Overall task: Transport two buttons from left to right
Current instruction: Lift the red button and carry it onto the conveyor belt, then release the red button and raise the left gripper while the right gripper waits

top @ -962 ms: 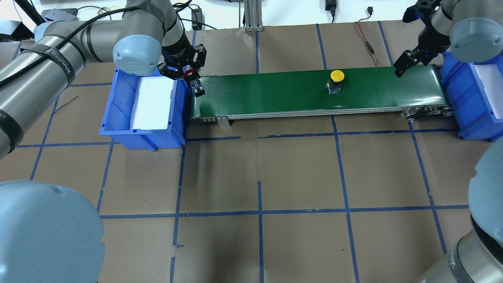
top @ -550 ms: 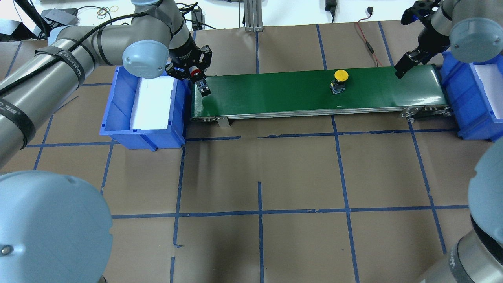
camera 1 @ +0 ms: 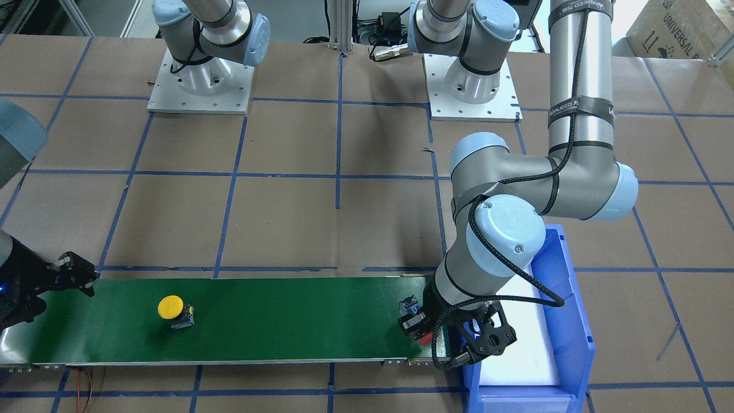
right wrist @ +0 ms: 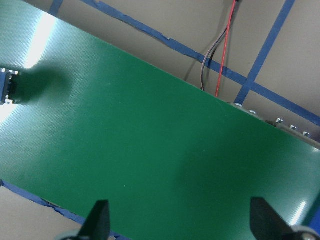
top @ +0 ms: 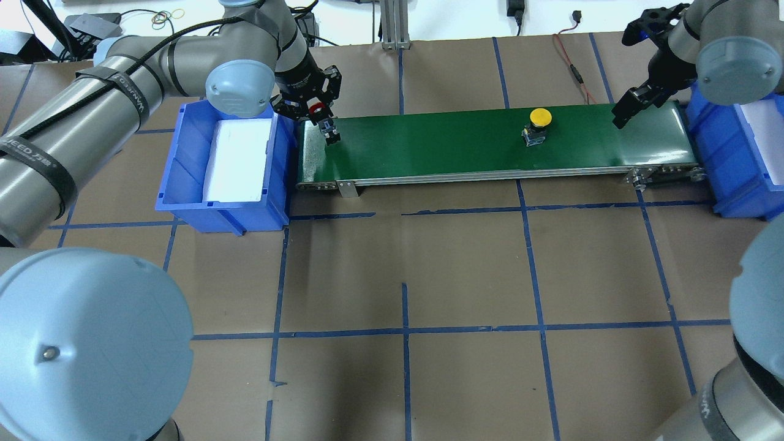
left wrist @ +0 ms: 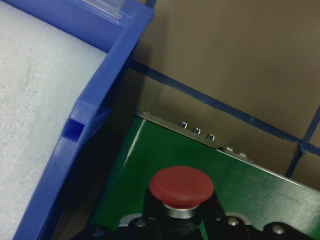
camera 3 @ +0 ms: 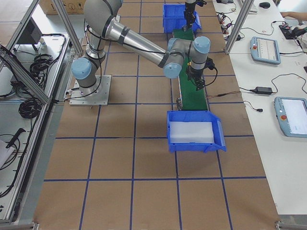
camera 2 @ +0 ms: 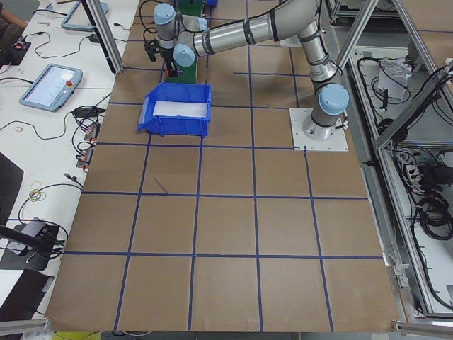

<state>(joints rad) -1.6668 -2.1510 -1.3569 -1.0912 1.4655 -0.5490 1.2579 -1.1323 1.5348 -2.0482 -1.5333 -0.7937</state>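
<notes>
Writing: a black strap (camera 1: 579,107) around the left arm reads "WANJEED"; a cardboard box (camera 1: 676,26) at the far corner shows "UNIVERSAL".
Left arm: reaches over the left blue bin (top: 184,177), wrist tilted down towards the green belt (top: 429,147).
Left claw (top: 322,120): clamped on the red button (left wrist: 182,186), just above the belt's left end.
Right arm: bent in over the belt's right end, beside the right blue bin (top: 723,153).
Right claw (top: 626,111): fingers (right wrist: 100,220) spread wide, gripping nothing.
Yellow button (top: 540,117): upright on the belt, towards its right end.
Worktop (top: 465,269): brown paper, blue tape grid.
</notes>
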